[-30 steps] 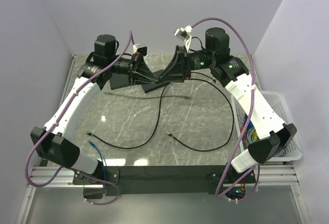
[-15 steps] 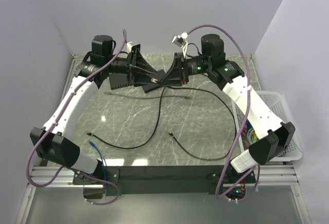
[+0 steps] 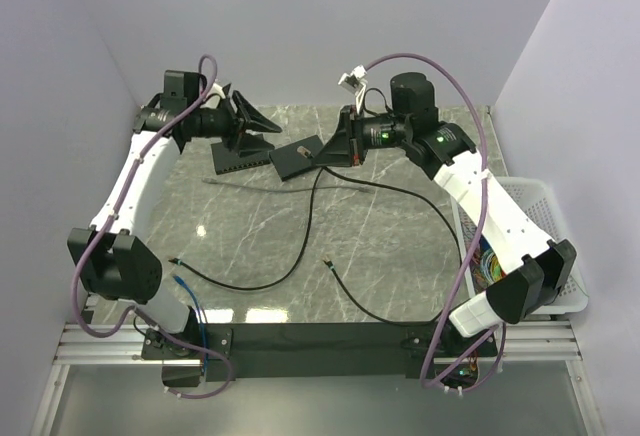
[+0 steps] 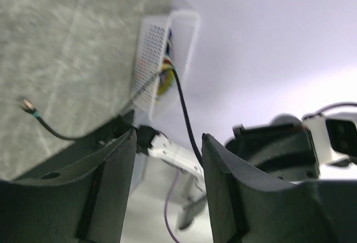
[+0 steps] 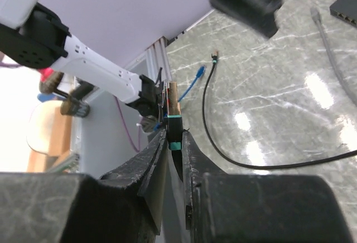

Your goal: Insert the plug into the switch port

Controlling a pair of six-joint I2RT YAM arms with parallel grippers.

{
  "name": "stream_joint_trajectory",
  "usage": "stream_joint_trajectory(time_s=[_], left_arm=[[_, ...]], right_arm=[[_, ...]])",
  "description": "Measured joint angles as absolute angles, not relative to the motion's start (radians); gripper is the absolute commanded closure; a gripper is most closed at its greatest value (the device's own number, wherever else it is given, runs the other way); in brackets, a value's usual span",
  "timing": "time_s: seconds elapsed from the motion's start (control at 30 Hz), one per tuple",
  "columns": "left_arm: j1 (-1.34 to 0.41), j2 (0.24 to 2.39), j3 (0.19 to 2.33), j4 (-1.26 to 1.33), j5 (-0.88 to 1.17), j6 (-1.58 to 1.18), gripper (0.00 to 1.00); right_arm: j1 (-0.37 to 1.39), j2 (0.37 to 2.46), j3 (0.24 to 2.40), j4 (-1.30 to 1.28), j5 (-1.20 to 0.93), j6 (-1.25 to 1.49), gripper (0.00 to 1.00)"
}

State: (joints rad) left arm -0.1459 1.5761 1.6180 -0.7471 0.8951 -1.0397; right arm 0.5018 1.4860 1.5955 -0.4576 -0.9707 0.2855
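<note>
Top external: right gripper (image 3: 323,154) well inside table (image 3: 395,241) edges

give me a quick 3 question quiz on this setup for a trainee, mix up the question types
1. True or false: the right fingers are clamped on the plug.
2. Fill in the blank: the cable tip lying on the table by the base of the left arm is ___ in colour.
3. Pick one: the left fingers hold A) the plug, B) that cable tip, C) nothing.

Key: 1 true; 2 blue; 3 C.
</note>
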Motion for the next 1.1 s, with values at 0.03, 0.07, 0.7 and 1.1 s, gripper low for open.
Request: stream_joint_trajectory(time_s=[0.03,0.07,0.7,1.1], left_arm=[[-0.142,1.584,1.635,-0.758,0.870,-1.026,0.45],[-0.141,1.591,1.656,-0.768,0.844,-1.008,0.45],[-0.257,1.475,1.774,-0.537,0.533,-0.884,0.49],[-0.290,1.506,1.792,-0.533,0.478,-0.855,0.75]], right_arm=[[0.501,1.490,1.596,-0.456,-0.969,0.303,1.00],[0.501,1.496,1.597,-0.451,-0.972,0.324,1.00],[0.457,1.886,1.882,-0.014,-1.065,1.184,1.00],[0.458,1.887,1.822,0.202,-1.067,1.403,1.00]])
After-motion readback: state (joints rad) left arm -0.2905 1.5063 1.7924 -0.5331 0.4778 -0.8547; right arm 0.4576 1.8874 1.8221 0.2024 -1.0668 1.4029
